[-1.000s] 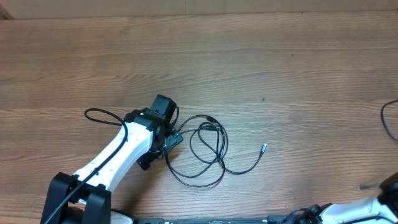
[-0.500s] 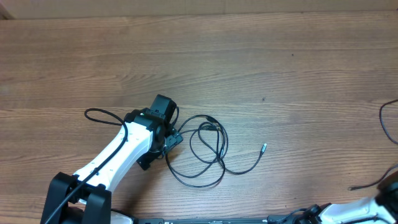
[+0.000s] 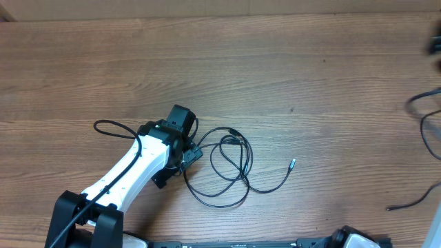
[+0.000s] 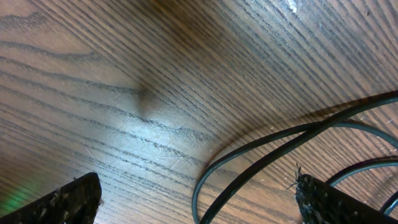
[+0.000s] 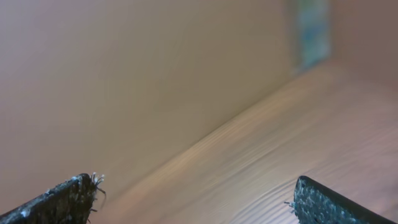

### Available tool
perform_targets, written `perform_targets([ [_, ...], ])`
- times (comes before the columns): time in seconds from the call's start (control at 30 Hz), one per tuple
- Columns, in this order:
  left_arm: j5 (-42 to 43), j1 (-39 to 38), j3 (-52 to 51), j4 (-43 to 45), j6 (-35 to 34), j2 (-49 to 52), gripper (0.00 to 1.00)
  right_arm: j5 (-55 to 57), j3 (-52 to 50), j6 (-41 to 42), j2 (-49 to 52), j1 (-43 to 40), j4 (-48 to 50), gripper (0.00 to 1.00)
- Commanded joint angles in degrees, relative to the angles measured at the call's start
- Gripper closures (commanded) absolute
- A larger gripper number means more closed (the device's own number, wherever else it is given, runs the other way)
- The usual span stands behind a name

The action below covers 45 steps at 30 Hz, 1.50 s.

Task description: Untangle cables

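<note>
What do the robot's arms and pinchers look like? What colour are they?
The left arm is a smooth white tube with chunky black joints and a black base, and a thin black wire runs along it. The left gripper and the right gripper have black fingers with rough, whitish-speckled edges. Of the right arm only a small white bit shows.

Showed right gripper (image 5: 196, 196) spread wide, dark fingertips (image 5: 68, 199) poking in at both lower corners. Looked past them onto a blurred wooden table (image 5: 267, 143) sloping up rightward. Met a plain beige wall (image 5: 124, 74) at left. Caught a bluish-green smear (image 5: 311, 31) near top right, too blurred to identify.
</note>
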Motion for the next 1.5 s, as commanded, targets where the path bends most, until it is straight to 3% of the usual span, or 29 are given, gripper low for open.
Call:
perform_targets([
  [0.0, -1.2, 0.2, 0.4, 0.0, -0.6, -0.2, 0.00, -2.4, 0.3, 2.3, 0.5, 9.4, -5.2, 0.00],
  [0.17, -1.4, 0.3, 0.4, 0.1, -0.6, -0.2, 0.00, -0.2, 0.3, 2.4, 4.4, 22.1, -19.0, 0.00],
  [0.33, -1.4, 0.2, 0.4, 1.2, -0.6, -0.2, 0.00, 5.3, -0.3, 2.4, 9.2, 28.4, -32.8, 0.00],
  [0.47, -1.4, 0.2, 0.4, 2.1, -0.6, -0.2, 0.01, 5.3, -4.5, 2.2, 11.5, 32.9, -36.8, 0.00],
  [0.63, -1.4, 0.2, 0.4, 2.1, -0.6, -0.2, 0.00, 4.6, -13.8, 3.7, 11.6, 37.4, -33.8, 0.00],
  [0.97, -1.4, 0.2, 0.4, 2.1, -0.6, -0.2, 0.00, -3.1, -33.8, 19.3, 11.6, 46.2, -15.7, 0.00],
  [1.17, -1.4, 0.2, 0.4, 2.8, -0.6, -0.2, 0.00, -4.2, -39.7, 19.8, 11.6, 49.8, -9.0, 0.00],
  [1.47, -5.1, 0.4, 0.5, 5.9, -0.6, -0.2, 0.00, -7.2, -41.4, 19.8, 11.6, 50.5, -8.4, 0.00],
])
